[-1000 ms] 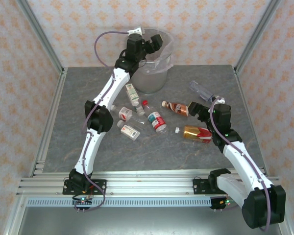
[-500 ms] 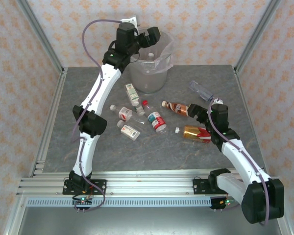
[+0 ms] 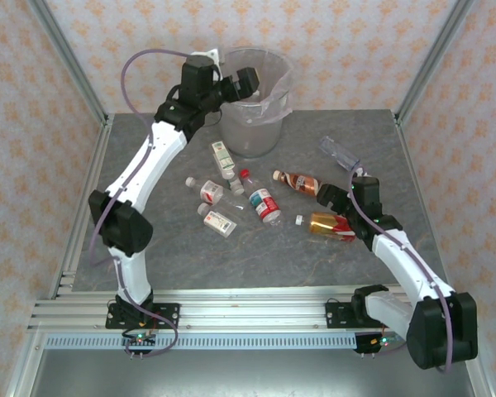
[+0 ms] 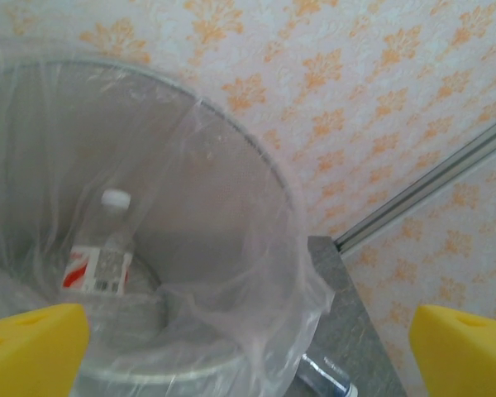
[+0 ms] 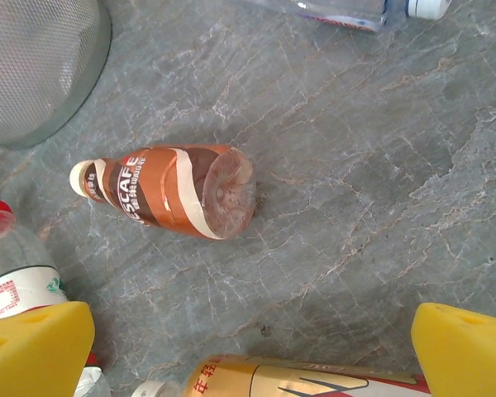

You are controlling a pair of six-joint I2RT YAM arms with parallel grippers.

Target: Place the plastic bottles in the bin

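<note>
**Top external camera:** fixed high behind the near edge of the table (image 3: 256,252), facing forward and down. From a distance it takes in the whole tabletop, the bin (image 3: 250,139) at the far side and the patterned back wall (image 3: 339,50).

**Left wrist camera:** close above the bin's rim, angled obliquely into it, with the same wall behind.

**Right wrist camera:** low over the table, facing almost straight down, with the brown bottle (image 5: 169,192) mid-frame.

**Overlap:** the bin appears in all three views. The brown bottle appears in the top external and right wrist views.
</note>
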